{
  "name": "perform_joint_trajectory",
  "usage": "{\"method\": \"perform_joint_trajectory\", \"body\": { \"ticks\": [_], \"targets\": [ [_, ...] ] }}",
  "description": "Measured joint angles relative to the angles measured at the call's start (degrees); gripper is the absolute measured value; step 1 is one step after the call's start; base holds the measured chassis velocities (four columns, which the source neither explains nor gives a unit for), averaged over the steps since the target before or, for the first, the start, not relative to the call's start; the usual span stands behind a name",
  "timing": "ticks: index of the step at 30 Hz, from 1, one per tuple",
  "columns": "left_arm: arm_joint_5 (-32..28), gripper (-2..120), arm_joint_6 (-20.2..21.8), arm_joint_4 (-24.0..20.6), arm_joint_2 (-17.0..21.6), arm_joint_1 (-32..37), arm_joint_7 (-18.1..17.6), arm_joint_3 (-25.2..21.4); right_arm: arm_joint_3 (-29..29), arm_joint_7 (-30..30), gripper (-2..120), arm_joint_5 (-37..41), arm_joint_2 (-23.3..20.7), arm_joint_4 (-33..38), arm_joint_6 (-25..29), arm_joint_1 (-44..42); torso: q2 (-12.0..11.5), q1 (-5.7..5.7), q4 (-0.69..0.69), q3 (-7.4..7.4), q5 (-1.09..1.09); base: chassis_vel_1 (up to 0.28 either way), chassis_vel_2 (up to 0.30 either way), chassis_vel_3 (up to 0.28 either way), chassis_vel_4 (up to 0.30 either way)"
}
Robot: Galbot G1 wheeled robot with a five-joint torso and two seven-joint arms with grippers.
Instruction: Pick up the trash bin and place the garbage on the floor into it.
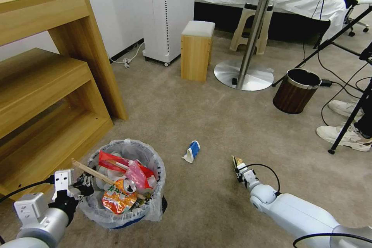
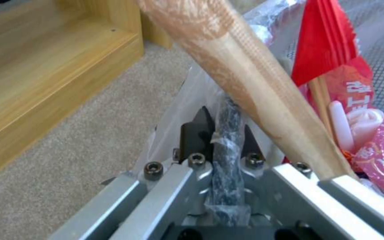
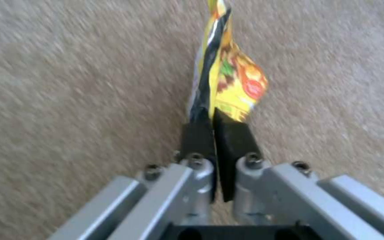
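On the floor by the wooden shelf, the bin sits full of litter: red wrappers, an orange packet, a stick across the rim. Left gripper is clamped tight on the bin's rim and bag. Right gripper, low over the carpet, is closed on a yellow packet. A blue-white cup lies between bin and right gripper.

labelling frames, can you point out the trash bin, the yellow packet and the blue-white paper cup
trash bin (image 1: 116,217), head view, bag-covered front wall.
yellow packet (image 3: 238,90), right wrist view, printed face above the pads.
blue-white paper cup (image 1: 192,150), head view, blue side of the cup.
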Motion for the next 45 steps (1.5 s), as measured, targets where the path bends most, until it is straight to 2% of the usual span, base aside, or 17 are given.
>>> {"method": "perform_joint_trajectory", "body": {
  "ticks": [2,11,17,18,21,23,24,25,28,29,31,33,35,36,37,41,45],
  "targets": [
    [0.03,0,-0.05,0.16,0.01,-0.11,0.0,0.1,0.12,-0.66,0,0.25,-0.04,0.11,0.83,-0.08,0.0,0.0,0.0,0.0,0.0,0.0,0.0,0.0,0.0],
    [0.17,0,-0.14,1.58,0.51,-0.63,-0.18,0.39,2.33,-7.75,0,4.03,-2.0,6.85,11.18,-1.72,0.0,0.0,0.0,0.0,-0.01,0.0,0.0,0.0,0.0],
    [0.16,0,-0.1,2.89,1.01,-0.77,-0.26,0.41,3.39,-18.6,0,9.62,-4.05,14.79,22.0,-1.76,0.0,0.0,0.0,0.0,0.0,0.0,0.0,0.0,0.0],
    [0.16,0,-0.1,2.89,1.01,-0.77,-0.26,0.41,3.39,-18.6,0,9.62,-4.05,14.79,22.0,-1.76,0.0,0.0,0.0,0.0,0.0,0.0,0.0,0.0,0.0],
    [0.1,0,0.04,3.27,1.5,-0.54,-0.27,0.17,3.67,-24.89,0,12.51,-5.58,20.67,26.88,-0.28,0.0,0.0,0.0,0.0,-0.02,0.0,0.0,0.0,0.0],
    [0.07,0,0.08,3.35,1.59,-0.51,-0.27,0.1,3.68,-25.93,0,12.97,-5.9,21.93,27.58,0.08,0.0,0.0,0.0,-0.01,-0.01,0.0,0.0,0.0,0.0],
    [0.03,0,0.17,3.57,1.84,-0.41,-0.41,-0.1,3.64,-28.72,0,13.99,-6.76,25.3,28.92,1.09,-0.01,0.0,-0.01,0.0,0.0,0.0,0.0,0.0,0.0],
    [0.03,0,0.17,3.57,1.84,-0.41,-0.41,-0.1,3.64,-28.72,0,13.99,-6.76,25.3,28.92,1.09,-0.01,0.0,-0.01,0.0,0.0,0.0,0.0,0.0,0.0],
    [-0.39,0,0.74,4.09,2.25,-0.17,-0.85,-0.32,2.97,-33.26,0,17.39,-8.59,36.4,29.35,4.49,0.0,0.0,0.0,-0.01,-0.02,0.0,0.0,0.0,0.0],
    [-0.39,0,0.74,4.09,2.25,-0.17,-0.85,-0.32,2.97,-33.26,0,17.39,-8.59,36.4,29.35,4.49,0.0,0.0,0.0,-0.01,-0.02,0.0,0.0,0.0,0.0],
    [-0.4,0,1.01,4.4,2.33,0.04,-1.16,-0.4,0.0,-35.44,0,20.61,-9.27,43.95,27.64,8.82,0.0,0.0,0.0,-0.01,-0.01,0.0,0.0,0.0,0.0],
    [-0.38,0,1.08,4.41,2.33,0.16,-1.16,-0.47,-1.75,-35.91,0,21.99,-9.3,45.56,26.73,10.89,0.0,0.0,0.0,0.0,-0.01,0.0,0.0,0.0,0.0],
    [-0.42,0,1.29,4.04,2.38,0.45,-1.3,-0.89,-6.77,-36.22,0,24.6,-8.98,47.41,25.61,16.54,0.0,0.0,0.0,0.0,-0.02,0.0,0.0,0.0,0.0],
    [-0.62,0,1.46,3.7,2.44,0.53,-1.38,-1.18,-9.65,-36.12,0,25.73,-8.56,47.84,25.17,19.42,0.0,0.0,0.01,-0.01,-0.02,0.0,0.0,0.0,0.0],
    [-0.62,0,1.46,3.7,2.44,0.53,-1.38,-1.18,-9.65,-36.12,0,25.73,-8.56,47.84,25.17,19.42,0.0,0.0,0.01,-0.01,-0.02,0.0,0.0,0.0,0.0],
    [-1.51,0,2.17,2.34,2.77,0.73,-1.98,-2.1,-20.86,-33.77,0,28.08,-5.58,47.46,24.18,26.15,0.0,0.0,0.0,0.0,-0.01,0.0,0.0,0.0,0.0],
    [-2.06,0,2.33,1.64,2.88,0.9,-2.07,-2.75,-25.72,-31.49,0,28.01,-2.98,45.31,24.0,27.44,0.0,0.0,0.0,0.01,-0.01,0.0,0.0,0.0,0.0]
  ]
}}
